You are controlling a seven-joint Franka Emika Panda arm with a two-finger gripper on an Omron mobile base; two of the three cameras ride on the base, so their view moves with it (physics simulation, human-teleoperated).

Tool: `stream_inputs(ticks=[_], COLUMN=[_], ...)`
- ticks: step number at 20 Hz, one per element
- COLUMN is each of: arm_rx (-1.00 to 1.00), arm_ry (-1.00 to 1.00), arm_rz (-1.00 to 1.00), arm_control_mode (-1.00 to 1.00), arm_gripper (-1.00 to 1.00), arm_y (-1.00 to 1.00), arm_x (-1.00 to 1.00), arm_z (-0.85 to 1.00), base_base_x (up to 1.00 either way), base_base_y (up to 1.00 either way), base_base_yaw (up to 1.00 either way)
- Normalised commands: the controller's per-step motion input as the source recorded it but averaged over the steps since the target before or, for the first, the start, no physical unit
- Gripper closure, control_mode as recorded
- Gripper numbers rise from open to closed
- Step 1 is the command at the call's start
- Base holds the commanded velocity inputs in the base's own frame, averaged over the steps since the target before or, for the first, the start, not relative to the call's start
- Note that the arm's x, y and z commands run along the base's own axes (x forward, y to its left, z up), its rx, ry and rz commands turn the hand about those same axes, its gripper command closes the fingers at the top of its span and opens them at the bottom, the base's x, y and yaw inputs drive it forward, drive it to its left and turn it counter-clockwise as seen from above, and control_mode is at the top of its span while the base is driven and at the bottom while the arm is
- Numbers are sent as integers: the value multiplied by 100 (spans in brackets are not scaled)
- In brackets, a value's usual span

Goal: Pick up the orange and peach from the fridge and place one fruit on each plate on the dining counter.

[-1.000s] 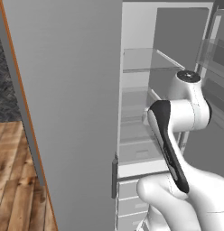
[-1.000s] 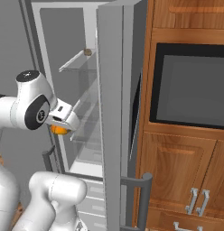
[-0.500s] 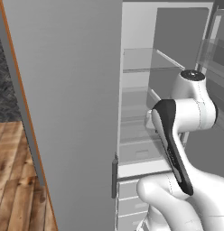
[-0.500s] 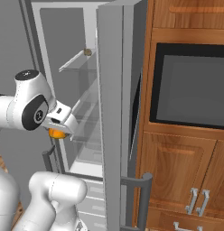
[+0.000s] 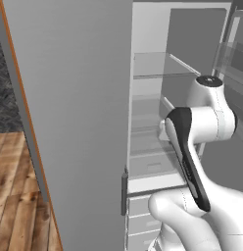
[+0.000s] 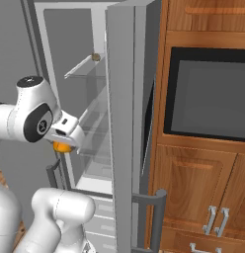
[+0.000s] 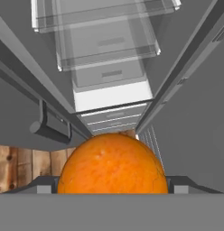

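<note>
Clamped in our two-finger claw (image 6: 63,145), just outside the tall grey-doored fridge (image 6: 125,148) with its white interior, we see clear glass shelves (image 7: 109,38) and pale drawers (image 7: 114,118) behind the small round bright-orange fruit (image 7: 112,164) we hold.

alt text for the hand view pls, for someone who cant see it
A bright orange sits right in front of the camera at the bottom of the frame, held in the gripper. Beyond it is the open fridge, with clear glass shelves, pale drawers, grey doors on either side, and a strip of wooden floor.
</note>
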Motion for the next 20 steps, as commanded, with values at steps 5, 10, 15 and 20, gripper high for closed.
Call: stream_inputs(ticks=[5, 10, 15, 20], arm_rx=[0, 0, 0, 0], arm_ry=[0, 0, 0, 0], arm_rz=[0, 0, 0, 0], arm_control_mode=[100, 100, 100, 100], arm_gripper=[100, 100, 100, 100], arm_y=[0, 0, 0, 0], arm_x=[0, 0, 0, 0], arm_z=[0, 0, 0, 0], base_base_x=[-53, -23, 0, -21], base_base_y=[23, 43, 55, 32], base_base_yaw=[-7, -17, -14, -26])
